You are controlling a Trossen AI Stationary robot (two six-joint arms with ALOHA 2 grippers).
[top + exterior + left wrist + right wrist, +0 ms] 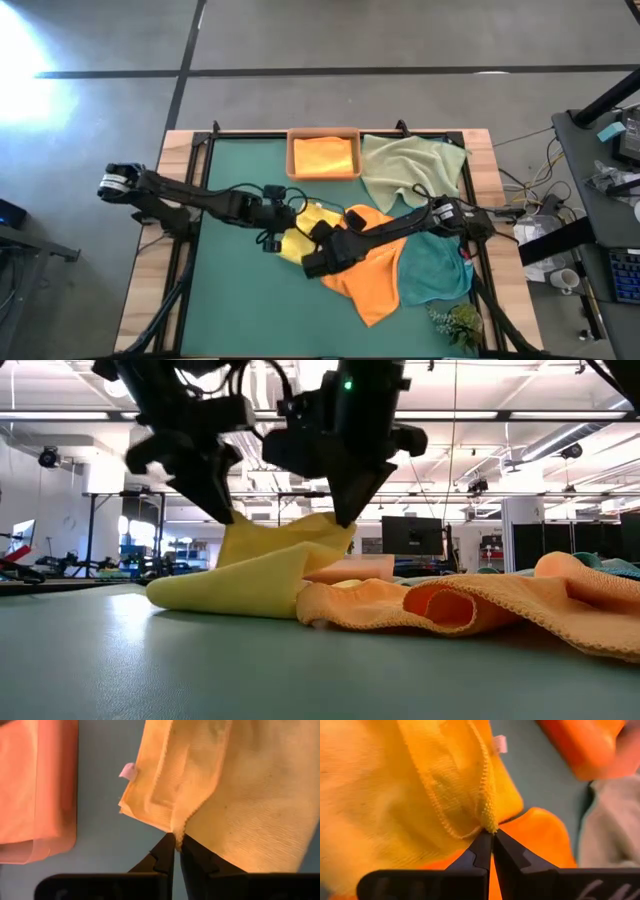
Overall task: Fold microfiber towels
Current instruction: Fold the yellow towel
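**Operator:** Report the state of the left gripper.

**Technician:** Clenched on the yellow towel. In its wrist view the two dark fingers meet at the tips with the towel's hemmed edge pinched between them. The cloth spreads away from the fingertips, folded over on itself. A small white tag shows at a corner beyond the tips.

**Operator:** And the right gripper?

**Technician:** Also clenched on the yellow towel. Its fingers close on a stitched hem at a corner, and the cloth fans out from the tips. Directly under and behind that pinch lies an orange towel.

**Operator:** How do the two tools stand relative to each other?

**Technician:** Near each other at table centre. In the low view both come down from above, and each fingertip pair holds one raised point of the yellow towel just above the table. The towel sags between them, and its lower fold rests on the green table mat.

**Operator:** Locate the remaining cloths.

**Technician:** The loose orange towel lies crumpled beneath the right arm, touching the yellow one. The teal towel lies just beyond it, on the right arm's outer side. The pale green towel lies at the far edge of the table. A second orange towel, folded, sits in the plastic tray, beside the pale green one.
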